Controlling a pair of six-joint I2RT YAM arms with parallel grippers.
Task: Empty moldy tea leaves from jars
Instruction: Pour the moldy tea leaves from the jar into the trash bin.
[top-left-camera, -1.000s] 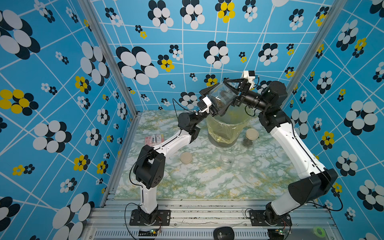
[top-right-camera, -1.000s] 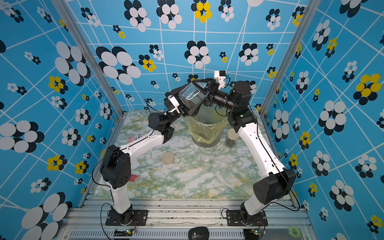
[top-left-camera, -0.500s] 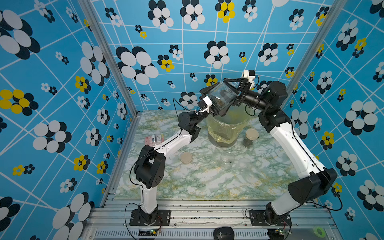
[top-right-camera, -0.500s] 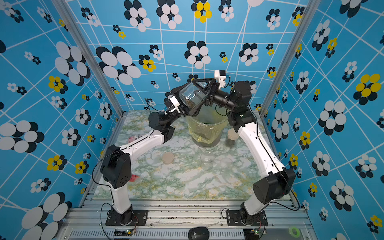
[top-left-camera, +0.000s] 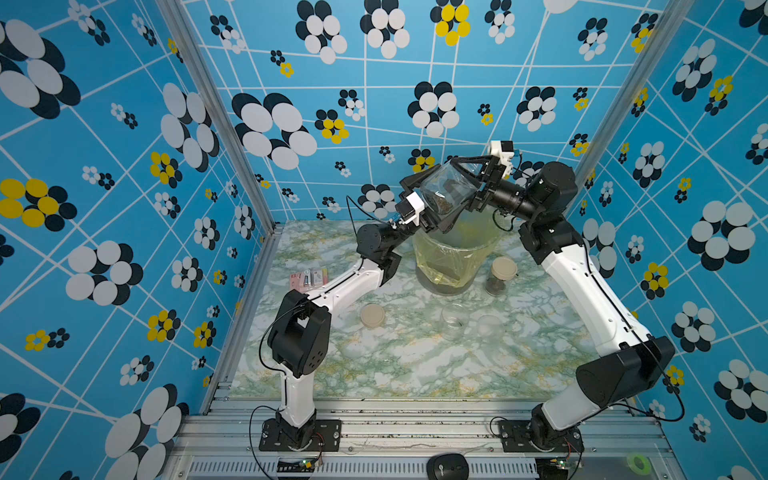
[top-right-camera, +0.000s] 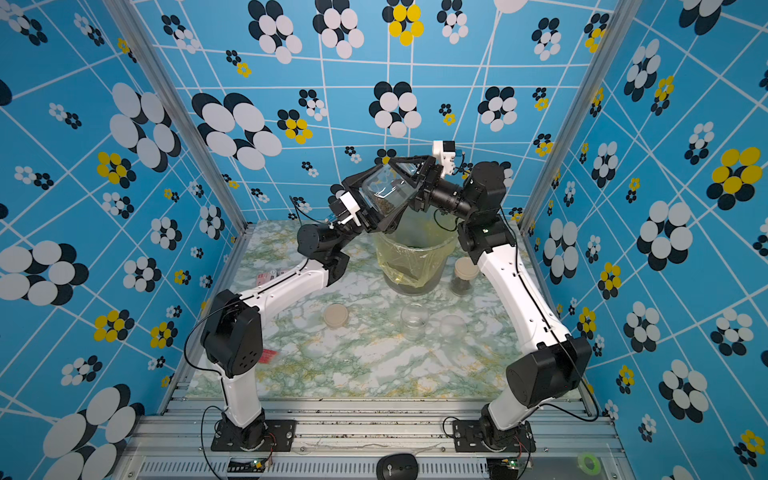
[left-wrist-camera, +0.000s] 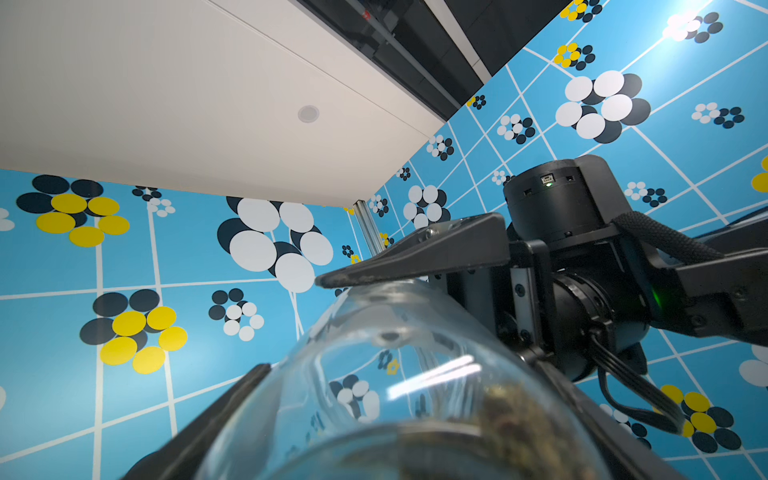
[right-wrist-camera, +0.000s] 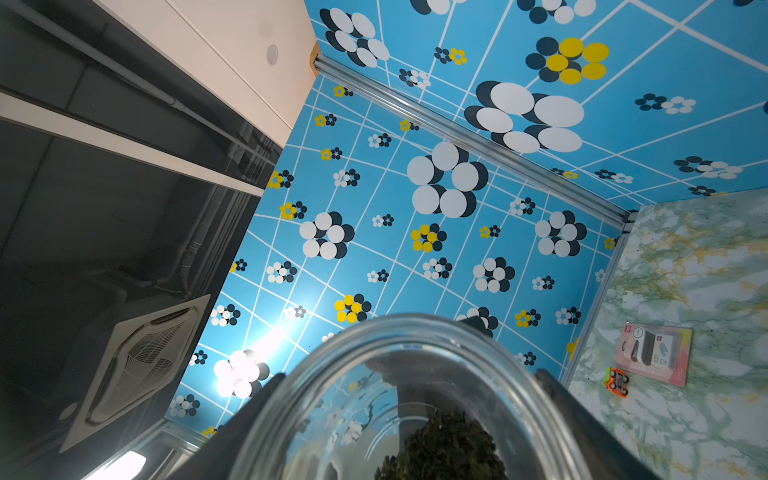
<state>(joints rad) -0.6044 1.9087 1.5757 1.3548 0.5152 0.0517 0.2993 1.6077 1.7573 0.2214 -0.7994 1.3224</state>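
The bin, lined with a yellow bag, served as reference. My right gripper held the open jar tilted above the bin, clamped across its glass wall. My left gripper stood wide around the same jar; I could not tell whether its pads touched. A lidded jar stood just right of the bin, an empty jar in front of it. The moldy tea leaves lay against the open jar's lower wall

The white-and-black left arm and right arm reach up toward the far side, wrists facing each other. The right gripper clamps a clear glass jar sideways. The left gripper straddles it with jaws wide, contact undetermined.
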